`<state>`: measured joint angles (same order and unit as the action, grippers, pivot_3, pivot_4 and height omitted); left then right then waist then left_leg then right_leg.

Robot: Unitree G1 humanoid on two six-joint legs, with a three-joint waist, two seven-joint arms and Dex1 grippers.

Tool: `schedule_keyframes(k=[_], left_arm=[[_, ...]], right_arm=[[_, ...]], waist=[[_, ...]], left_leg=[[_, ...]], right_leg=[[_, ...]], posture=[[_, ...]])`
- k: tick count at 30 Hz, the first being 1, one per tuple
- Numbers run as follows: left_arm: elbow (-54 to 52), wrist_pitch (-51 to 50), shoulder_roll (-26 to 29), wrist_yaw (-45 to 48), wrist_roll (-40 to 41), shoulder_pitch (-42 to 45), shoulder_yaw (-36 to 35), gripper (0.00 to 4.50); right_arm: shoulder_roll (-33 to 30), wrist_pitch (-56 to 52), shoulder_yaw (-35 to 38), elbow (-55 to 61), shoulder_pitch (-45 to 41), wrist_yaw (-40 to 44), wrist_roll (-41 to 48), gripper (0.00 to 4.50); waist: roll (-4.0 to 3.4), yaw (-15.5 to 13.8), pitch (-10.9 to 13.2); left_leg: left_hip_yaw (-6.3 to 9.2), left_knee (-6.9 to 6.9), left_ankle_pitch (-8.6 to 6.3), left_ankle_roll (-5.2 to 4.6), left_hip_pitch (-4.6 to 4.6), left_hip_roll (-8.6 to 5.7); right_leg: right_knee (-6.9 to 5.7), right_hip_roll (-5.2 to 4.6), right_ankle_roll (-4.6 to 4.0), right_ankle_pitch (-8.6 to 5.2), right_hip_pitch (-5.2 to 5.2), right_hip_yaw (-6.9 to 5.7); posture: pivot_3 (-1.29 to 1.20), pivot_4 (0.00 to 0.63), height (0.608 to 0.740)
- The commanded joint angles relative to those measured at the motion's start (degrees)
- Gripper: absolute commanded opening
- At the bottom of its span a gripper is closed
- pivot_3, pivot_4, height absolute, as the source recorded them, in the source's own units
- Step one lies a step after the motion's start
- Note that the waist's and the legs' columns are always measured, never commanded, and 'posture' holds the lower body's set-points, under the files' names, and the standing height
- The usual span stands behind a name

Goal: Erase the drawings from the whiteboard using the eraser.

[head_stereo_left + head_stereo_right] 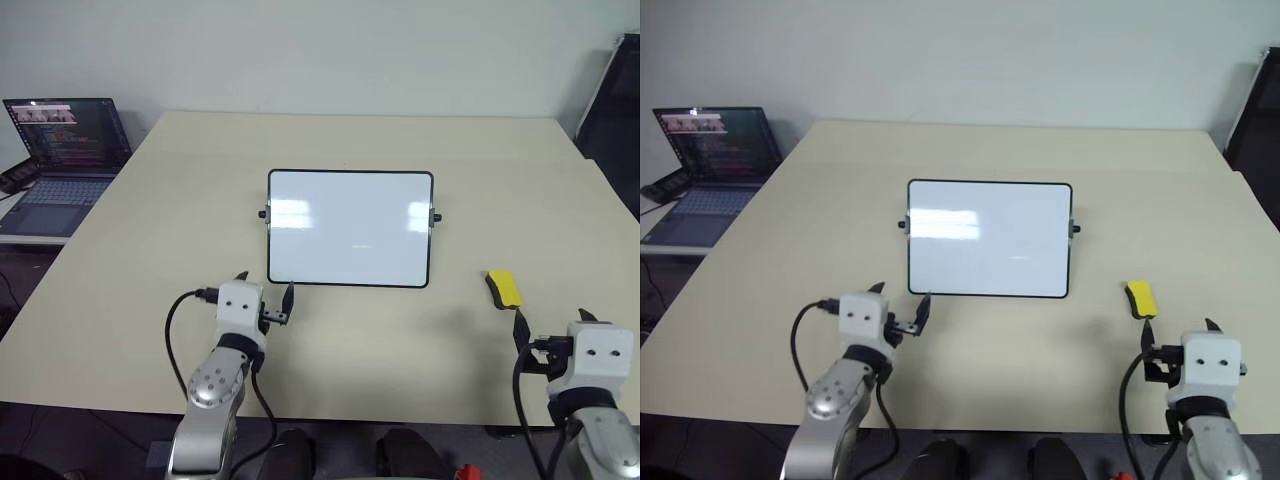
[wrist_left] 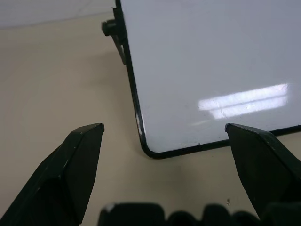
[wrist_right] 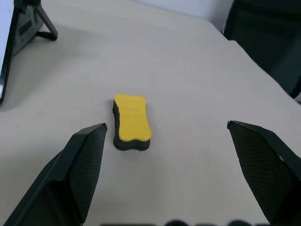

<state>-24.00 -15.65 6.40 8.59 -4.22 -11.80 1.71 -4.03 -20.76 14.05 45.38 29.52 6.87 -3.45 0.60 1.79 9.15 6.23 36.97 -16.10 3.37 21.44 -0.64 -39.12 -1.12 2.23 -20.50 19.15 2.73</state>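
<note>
From the head, the whiteboard [image 1: 350, 228] stood propped mid-table, its face white with only glare. The eraser [image 1: 505, 288] lay flat to its right, apart from it, with bare table [image 1: 200, 170] all around. A laptop [image 1: 65, 160] sat off the far left edge; its screen text was unreadable. The left gripper [image 1: 264, 296] hung spread, empty, before the board's near-left corner. The right gripper [image 3: 167, 127] was splayed, empty, the eraser just beyond its fingers.

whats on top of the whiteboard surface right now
The glossy white black-framed whiteboard shows only light reflections and one faint short mark near its middle. Nothing rests on it.
</note>
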Motion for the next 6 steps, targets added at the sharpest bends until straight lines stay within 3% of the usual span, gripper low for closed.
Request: schedule_keyframes(k=[1, 6], left_arm=[[-2.9, 1.46, -0.81, -0.97, -0.59, -1.13, 2.14, 4.5], [-2.43, 1.57, -0.84, -1.63, -0.97, -0.39, 2.97, 4.5]], right_arm=[[0.22, 3.42, -0.14, -0.11, -0.14, -1.76, -0.94, 4.47], [-0.67, 3.83, -0.09, 0.76, 1.01, -1.16, -0.59, 4.47]], waist=[[0.02, -0.11, 0.01], [0.01, -0.22, 0.0]], left_leg=[[0.01, 0.01, 0.0, 0.0, 0.02, -0.01], [0.07, -0.01, 0.0, 0.0, 0.08, -0.02]], right_leg=[[0.02, -0.01, 0.0, 0.0, 0.0, 0.0], [0.04, -0.02, -0.01, 0.0, 0.02, -0.03]], posture=[[0.0, 0.15, 0.74], [0.0, 0.15, 0.74]])
